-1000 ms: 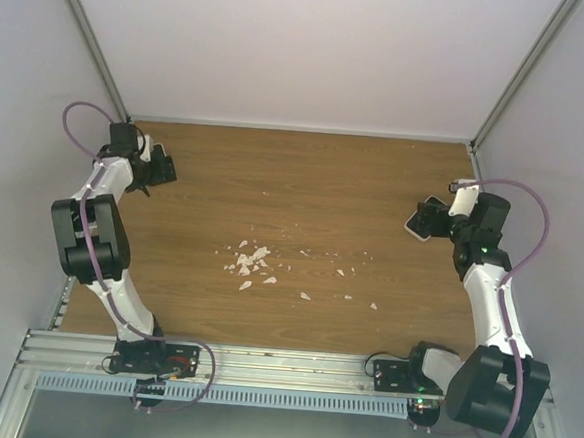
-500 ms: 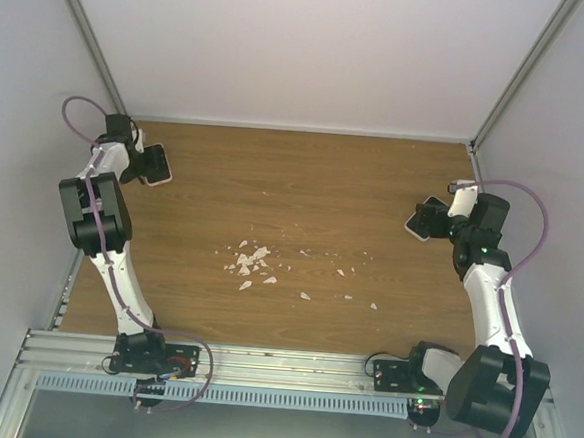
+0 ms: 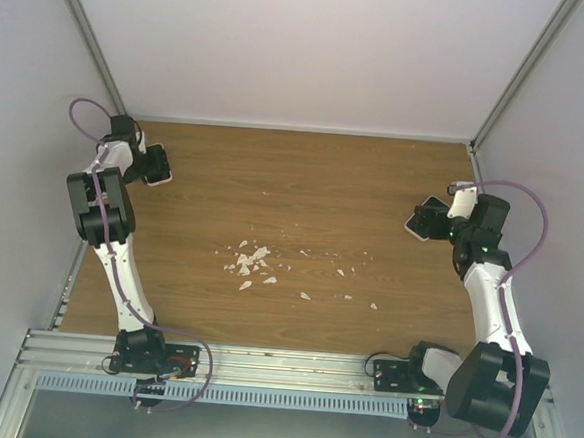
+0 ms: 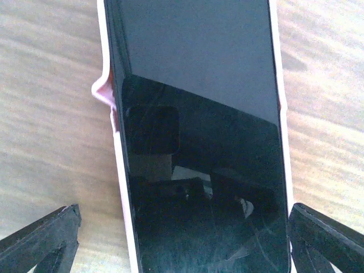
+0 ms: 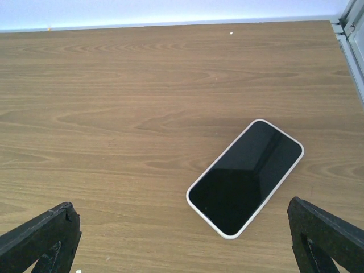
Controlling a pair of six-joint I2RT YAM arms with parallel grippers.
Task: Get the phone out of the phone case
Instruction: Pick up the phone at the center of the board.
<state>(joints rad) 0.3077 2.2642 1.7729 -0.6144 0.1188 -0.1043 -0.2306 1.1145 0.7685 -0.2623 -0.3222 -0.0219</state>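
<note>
**Both grippers spread wide, a phone below each**

At the 10 o'clock corner of the table [image 3: 305, 180], seen from overhead, the left gripper [image 4: 182, 239] hangs low over a phone [image 4: 199, 114] that lies screen up on the wood. Its fingers [image 4: 40, 239] stand well apart, one on either side of the handset's near end, clamping nothing. The phone sits inside its phone case [image 4: 104, 94], whose pale pink edge bulges outward at 9 o'clock in the wrist view.

White scraps [image 3: 252, 261] are scattered near the table's middle.

At 3 o'clock the right gripper [image 5: 182, 242] is likewise spread wide over bare wood. A white-rimmed phone [image 5: 245, 177] lies flat, screen up, at about 1 o'clock from it, clear of both fingers.
</note>
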